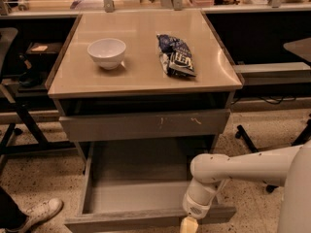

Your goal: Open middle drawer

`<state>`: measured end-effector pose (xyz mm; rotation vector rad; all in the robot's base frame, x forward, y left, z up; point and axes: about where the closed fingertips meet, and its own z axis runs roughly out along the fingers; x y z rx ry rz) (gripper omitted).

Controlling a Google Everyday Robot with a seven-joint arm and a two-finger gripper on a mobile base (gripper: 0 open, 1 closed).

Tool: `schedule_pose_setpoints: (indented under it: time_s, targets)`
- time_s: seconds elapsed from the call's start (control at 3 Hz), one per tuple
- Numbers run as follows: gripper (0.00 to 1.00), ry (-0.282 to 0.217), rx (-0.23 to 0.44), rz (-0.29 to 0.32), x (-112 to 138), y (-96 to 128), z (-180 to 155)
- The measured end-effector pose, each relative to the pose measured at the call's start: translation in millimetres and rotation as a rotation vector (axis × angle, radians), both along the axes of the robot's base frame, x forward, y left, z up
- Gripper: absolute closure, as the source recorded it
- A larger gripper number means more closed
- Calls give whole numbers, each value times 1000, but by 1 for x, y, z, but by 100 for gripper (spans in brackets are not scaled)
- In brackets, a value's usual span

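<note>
A: Surface, room?
B: Tan tabletop (146, 74) carries white bowl (107, 52), then chip bag (176, 56). Floor (34, 178) is speckled.
A: Drawer, gripper?
B: Middle drawer (138, 198) stands pulled out below. Gripper (189, 224) apparently touches its front edge; whether it grips cannot be told.

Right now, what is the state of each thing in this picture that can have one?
middle drawer: open, extended far, interior bare.
scratched drawer: appears shut.
bowl: upright on the tabletop, looks empty.
snack bag: lying flat beside the bowl.
gripper: low, at the middle drawer's front edge.
</note>
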<state>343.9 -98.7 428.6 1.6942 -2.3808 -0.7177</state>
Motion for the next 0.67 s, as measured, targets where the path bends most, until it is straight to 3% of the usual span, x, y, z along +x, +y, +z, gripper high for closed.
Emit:
schedule_pose_setpoints:
  time_s: [0.33,0.67]
  targets:
    - [0,29,14,-29,-27,-5,5]
    - [0,29,14,-29,-26,-5,6]
